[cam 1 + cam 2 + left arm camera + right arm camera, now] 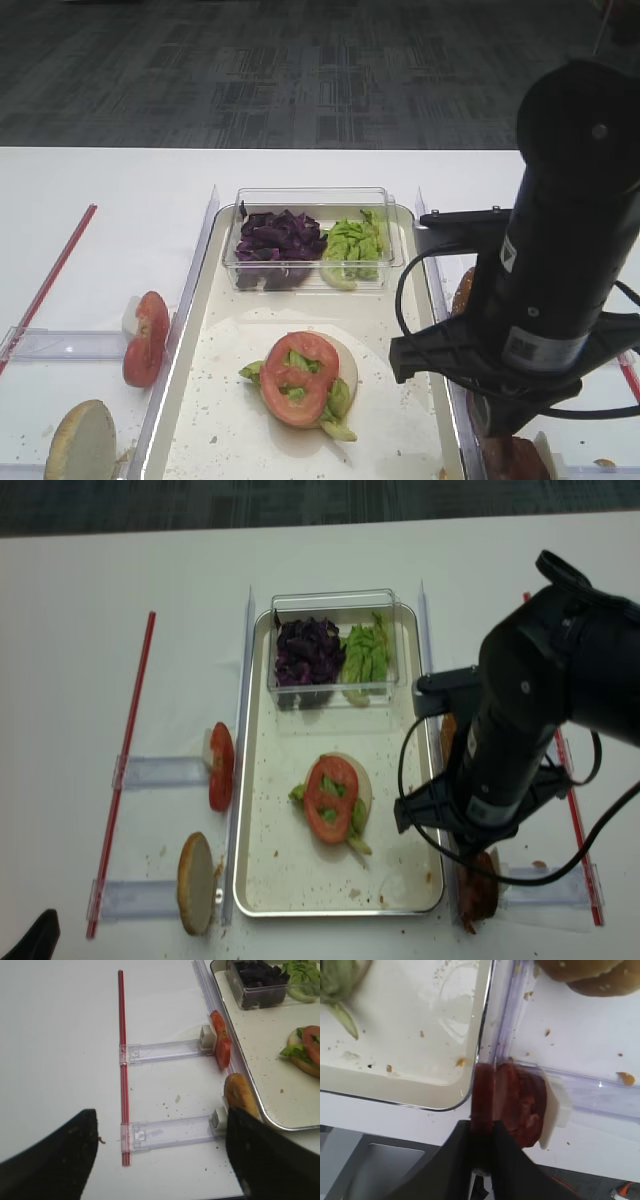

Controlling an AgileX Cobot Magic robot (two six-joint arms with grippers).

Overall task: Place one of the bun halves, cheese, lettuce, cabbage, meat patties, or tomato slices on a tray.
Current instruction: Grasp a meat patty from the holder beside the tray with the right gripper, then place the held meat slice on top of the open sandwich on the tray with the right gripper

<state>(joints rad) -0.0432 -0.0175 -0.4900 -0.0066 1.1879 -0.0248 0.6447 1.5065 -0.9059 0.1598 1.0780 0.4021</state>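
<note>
Currently the right gripper (482,1135) is closed on a meat patty (484,1095) standing on edge, just outside the tray (479,1035) corner on the white worktop (100,210). Inside the tray, a tomato slice (298,377) lies on lettuce (338,400) and a bun half (345,362). The left gripper (160,1160) is open above the worktop.
</note>
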